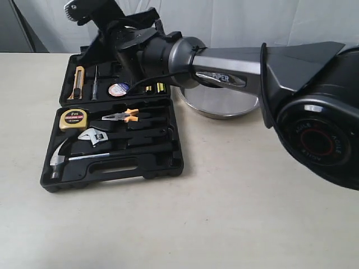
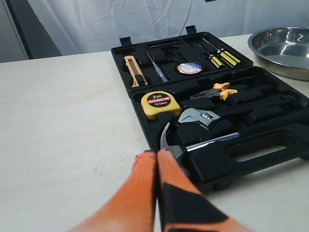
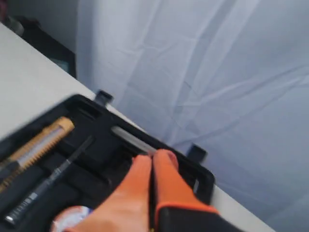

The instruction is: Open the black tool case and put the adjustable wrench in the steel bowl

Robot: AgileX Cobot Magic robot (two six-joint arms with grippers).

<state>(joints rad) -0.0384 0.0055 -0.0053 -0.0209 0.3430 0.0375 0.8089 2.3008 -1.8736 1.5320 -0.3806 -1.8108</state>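
Observation:
The black tool case (image 1: pixel 164 163) lies open and flat on the table, lid half at the back. The adjustable wrench (image 1: pixel 94 136) (image 2: pixel 199 116), with its silver head, rests in its recess below the pliers. The steel bowl (image 1: pixel 224 103) (image 2: pixel 285 48) stands just right of the case, partly hidden by my right arm. My right gripper (image 3: pixel 152 157) is shut and empty, hovering over the far rim of the lid (image 3: pixel 204 178). Off the case's hammer-end corner sits my left gripper (image 2: pixel 157 153), also shut and empty; the exterior view does not show it.
In the case lie orange-handled pliers (image 1: pixel 126 116), a hammer (image 1: pixel 59 157), a yellow tape measure (image 1: pixel 73 118), a utility knife (image 1: pixel 77 81), a tape roll (image 1: pixel 118 89) and screwdriver bits (image 2: pixel 223 57). A white curtain hangs behind the table.

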